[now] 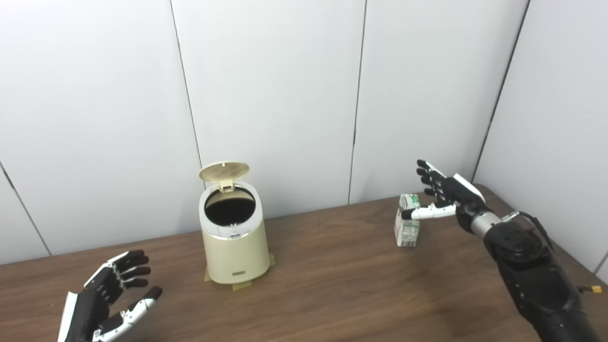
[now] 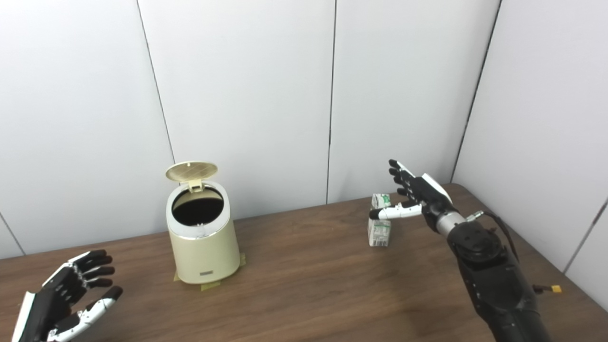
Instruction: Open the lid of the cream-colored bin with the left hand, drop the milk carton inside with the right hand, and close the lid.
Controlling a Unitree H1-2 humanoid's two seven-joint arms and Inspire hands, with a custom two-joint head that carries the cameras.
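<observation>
Bin (image 1: 234, 237) stands on worktop (image 1: 332, 285), lid (image 1: 224, 171) tipped up, mouth open. Left hand (image 1: 107, 297) low near front edge, fingers spread, empty.
Right eye view: milk carton (image 2: 379, 227) upright on worktop; right hand (image 2: 418, 194) wide open, thumb across carton's front.

Table (image 1: 332, 285): dark brown wood grain, spans the lower part of both views.
Wall panels (image 1: 270, 95): plain white, joined by thin dark vertical seams, behind the table and along its right side.
Tape (image 1: 240, 286): yellowish tabs stuck on the tabletop.
Connector (image 2: 555, 288): small, yellow, near the table's right edge.
</observation>
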